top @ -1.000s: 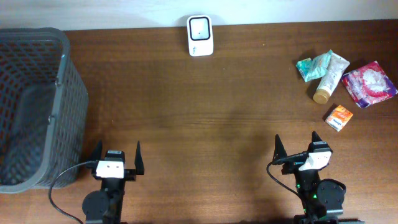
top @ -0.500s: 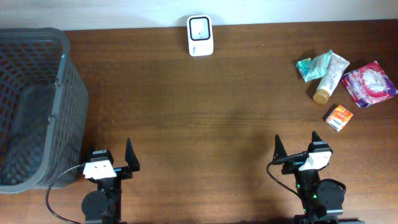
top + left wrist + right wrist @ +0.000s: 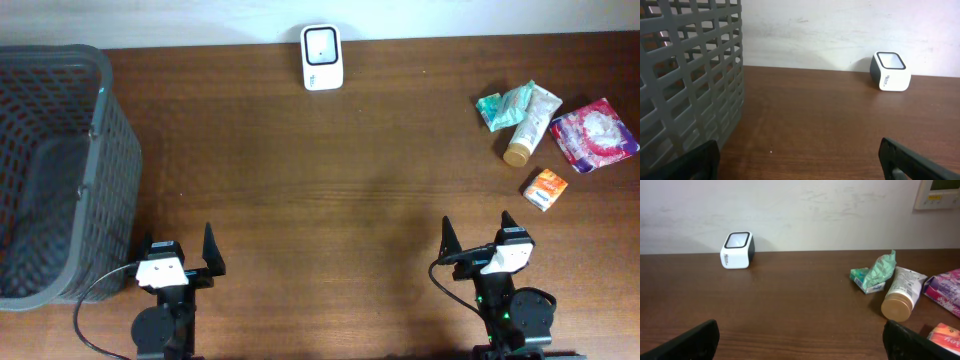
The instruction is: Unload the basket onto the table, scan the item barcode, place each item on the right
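**A:** anyone looking at this one? what's sitting where?

**B:** the brown tabletop is carrying everything. The biggest thing is the gray mesh basket, which is filling the far left corner and running down the left edge. Both arms are sitting at the near edge. The left tool is hanging near the basket's near end, jaws gaping wide with nothing in them. The right tool is doing the same toward the near right corner, wide and gripping nothing.

**A:** and the items and the reader?

**B:** the items are lying by the far right corner, well apart from both tools. The pink packet is sitting closest to the right edge. The white scanner is standing on its own at the middle of the far edge, window facing up. A white tube with a tan cap is lying just beside the pink packet, and a crumpled teal packet is touching the tube. A little orange box is resting a bit nearer, apart from the rest.
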Controlling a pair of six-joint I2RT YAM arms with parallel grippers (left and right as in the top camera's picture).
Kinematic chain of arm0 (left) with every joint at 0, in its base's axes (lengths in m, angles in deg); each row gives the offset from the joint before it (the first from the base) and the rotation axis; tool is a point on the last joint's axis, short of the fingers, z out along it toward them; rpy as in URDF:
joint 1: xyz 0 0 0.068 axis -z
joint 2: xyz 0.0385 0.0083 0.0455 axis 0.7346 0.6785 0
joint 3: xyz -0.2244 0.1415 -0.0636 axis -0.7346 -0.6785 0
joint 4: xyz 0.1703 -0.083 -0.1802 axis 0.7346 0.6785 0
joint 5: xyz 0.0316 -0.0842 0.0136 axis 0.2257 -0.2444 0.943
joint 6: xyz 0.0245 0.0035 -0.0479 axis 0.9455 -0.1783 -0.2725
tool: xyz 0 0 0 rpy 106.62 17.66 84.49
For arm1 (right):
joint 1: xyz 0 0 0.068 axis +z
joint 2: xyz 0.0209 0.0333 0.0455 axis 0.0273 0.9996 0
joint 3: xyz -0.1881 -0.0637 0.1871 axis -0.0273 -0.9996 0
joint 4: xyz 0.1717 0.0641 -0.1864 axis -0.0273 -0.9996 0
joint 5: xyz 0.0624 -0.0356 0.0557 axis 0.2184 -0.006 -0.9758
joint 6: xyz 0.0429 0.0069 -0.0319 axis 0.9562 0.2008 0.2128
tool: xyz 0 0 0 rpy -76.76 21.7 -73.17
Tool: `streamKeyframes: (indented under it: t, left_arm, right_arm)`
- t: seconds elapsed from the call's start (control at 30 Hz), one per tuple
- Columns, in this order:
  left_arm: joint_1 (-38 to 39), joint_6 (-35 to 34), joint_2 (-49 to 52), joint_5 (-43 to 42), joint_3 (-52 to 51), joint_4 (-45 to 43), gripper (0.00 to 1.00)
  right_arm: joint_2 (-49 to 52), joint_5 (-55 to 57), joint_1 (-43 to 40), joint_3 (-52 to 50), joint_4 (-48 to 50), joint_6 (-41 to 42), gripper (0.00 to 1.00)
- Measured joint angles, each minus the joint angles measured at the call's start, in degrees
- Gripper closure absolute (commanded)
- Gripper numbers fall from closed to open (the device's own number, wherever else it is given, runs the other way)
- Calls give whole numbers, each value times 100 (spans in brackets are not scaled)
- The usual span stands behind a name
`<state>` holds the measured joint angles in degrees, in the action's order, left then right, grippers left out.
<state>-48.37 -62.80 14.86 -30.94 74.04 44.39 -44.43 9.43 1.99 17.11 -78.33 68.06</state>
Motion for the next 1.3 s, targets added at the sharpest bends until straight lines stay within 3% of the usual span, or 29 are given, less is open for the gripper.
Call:
streamKeyframes:
  t: [1.3]
  left_arm:
    - [0,173,0,-63,0,2,1]
  right_arm:
    - [0,0,0,0,0,0,1]
